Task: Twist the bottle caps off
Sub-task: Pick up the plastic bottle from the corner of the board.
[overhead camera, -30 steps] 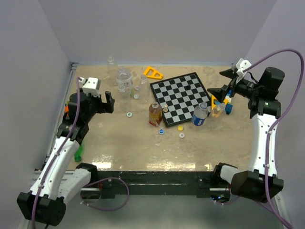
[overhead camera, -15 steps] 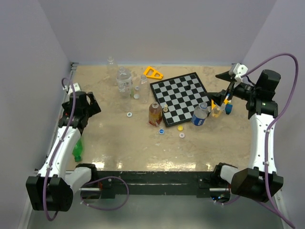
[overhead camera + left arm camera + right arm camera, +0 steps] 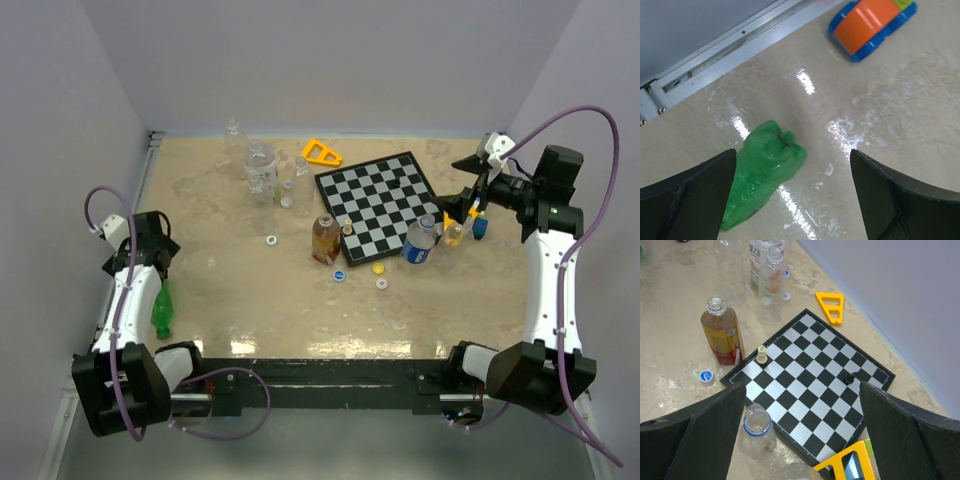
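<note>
Two claws are both spread wide and hold nothing. The left claw (image 3: 792, 159) hangs low over the near left edge of the surface (image 3: 880, 110), right above the green bottle (image 3: 765, 172), which lies on its side. The claw's own camera shows only one end of that bottle. The rest is cut off, so you cannot tell if a cap is on it. The same camera shows an orange and blue toy (image 3: 872, 22) next to the metal rail (image 3: 715, 55). I cannot find that toy in the top view.

The right claw (image 3: 802, 387) is up high at the far right, looking down on the chessboard (image 3: 810, 365). Its camera shows the amber bottle (image 3: 722, 337) standing just left of the board with its mouth open. The blue cap (image 3: 705, 375) lies flat on the surface near it. The clear bottle with the blue label (image 3: 757, 432) stands at the board's near edge, and it is open too.

Only the top view shows the yellow cap (image 3: 378, 267) and a white cap (image 3: 271, 240), both loose on the surface. The small clear bottle (image 3: 455, 232) sits right of the board, partly behind the right claw. It is too small to tell if it is capped.
</note>
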### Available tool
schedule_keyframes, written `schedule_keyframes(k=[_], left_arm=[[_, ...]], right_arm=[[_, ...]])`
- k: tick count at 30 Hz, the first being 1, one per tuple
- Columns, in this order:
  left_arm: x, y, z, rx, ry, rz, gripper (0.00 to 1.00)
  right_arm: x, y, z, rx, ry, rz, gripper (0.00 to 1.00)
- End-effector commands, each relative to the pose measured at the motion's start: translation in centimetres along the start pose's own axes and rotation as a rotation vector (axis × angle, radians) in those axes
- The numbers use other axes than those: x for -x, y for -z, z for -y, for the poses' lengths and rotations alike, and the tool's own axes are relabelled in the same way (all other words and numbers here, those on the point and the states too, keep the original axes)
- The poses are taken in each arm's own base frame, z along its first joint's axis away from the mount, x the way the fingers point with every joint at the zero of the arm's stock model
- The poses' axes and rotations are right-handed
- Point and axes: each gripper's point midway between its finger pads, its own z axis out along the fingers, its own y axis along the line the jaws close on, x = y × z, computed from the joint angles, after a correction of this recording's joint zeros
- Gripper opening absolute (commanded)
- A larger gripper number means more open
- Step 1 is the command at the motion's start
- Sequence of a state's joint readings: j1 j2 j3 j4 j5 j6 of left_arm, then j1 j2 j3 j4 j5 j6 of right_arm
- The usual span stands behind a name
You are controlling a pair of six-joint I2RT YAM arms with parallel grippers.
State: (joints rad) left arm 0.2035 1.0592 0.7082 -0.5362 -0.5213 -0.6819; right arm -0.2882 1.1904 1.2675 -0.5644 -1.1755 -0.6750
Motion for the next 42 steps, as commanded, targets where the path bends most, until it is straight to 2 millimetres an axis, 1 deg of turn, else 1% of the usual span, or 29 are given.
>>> schedule_keyframes(k=[1,2,4,7,8,11,13,15,19,20,22,27,30,31,37,40,42], left_arm=[[-0.8,-2.2,-2.6,0.105,0.136,-0.038,1.0],[-1.1,-2.6,-3.0,0.118,0.149,-0.061,1.0],[-1.4,-3.1,-3.3,0.145,0.148,-0.081,1.0],[-2.5,-3.7,-3.2,0.157,0.136,-0.127,1.0],[-2.9,-3.9,-2.7,0.133,0.135,-0.148,1.0],[-5.9,-4.6,-1.8,0.093,0.133,-0.264,1.0],[-7.3,-4.7,-1.8,0.12,0.122,-0.339,1.0],[-8.2,-4.6,-1.6,0.116,0.124,-0.387,1.0],[-9.2,-3.9,-0.6,0.037,0.144,-0.425,0.93],[-9.2,-3.7,-0.4,0.018,0.148,-0.429,0.91],[-9.4,-3.2,0.0,-0.02,0.146,-0.441,0.9],[-9.5,-2.1,2.4,-0.192,0.115,-0.443,0.87],[-9.4,-1.9,2.9,-0.222,0.093,-0.44,0.87],[-9.6,-1.6,3.2,-0.243,0.086,-0.454,0.87],[-8.1,-0.6,4.0,-0.294,0.035,-0.405,0.9],[-7.1,0.3,4.9,-0.353,0.004,-0.365,0.91],[-6.7,0.8,5.0,-0.359,-0.008,-0.356,0.91]], right_arm=[[1.7,0.4,0.5,-0.025,0.032,0.001,0.98],[2.0,0.4,0.6,-0.03,0.034,0.001,0.98],[2.3,0.5,0.5,-0.036,0.032,0.001,0.98],[2.8,0.6,0.3,-0.042,0.033,0.01,0.98],[3.0,0.7,0.2,-0.043,0.037,0.015,0.98],[3.3,0.8,0.0,-0.05,0.044,0.021,0.98],[3.5,0.9,-0.1,-0.054,0.053,0.021,0.98],[3.4,1.0,0.0,-0.061,0.065,0.014,0.98],[2.9,1.0,-0.1,-0.06,0.073,0.004,0.98],[2.8,0.9,-0.2,-0.056,0.071,0.004,0.98],[2.7,0.9,-0.4,-0.05,0.071,0.004,0.98],[2.4,1.0,-0.7,-0.051,0.082,0.005,0.98],[1.9,1.0,-0.7,-0.057,0.089,-0.003,0.98],[1.8,1.0,-0.7,-0.057,0.092,-0.006,0.98],[0.5,0.6,-0.7,-0.028,0.104,-0.028,0.98],[-0.3,0.1,-1.0,-0.002,0.104,-0.041,0.98],[-0.5,-0.3,-1.3,0.018,0.11,-0.048,0.98]])
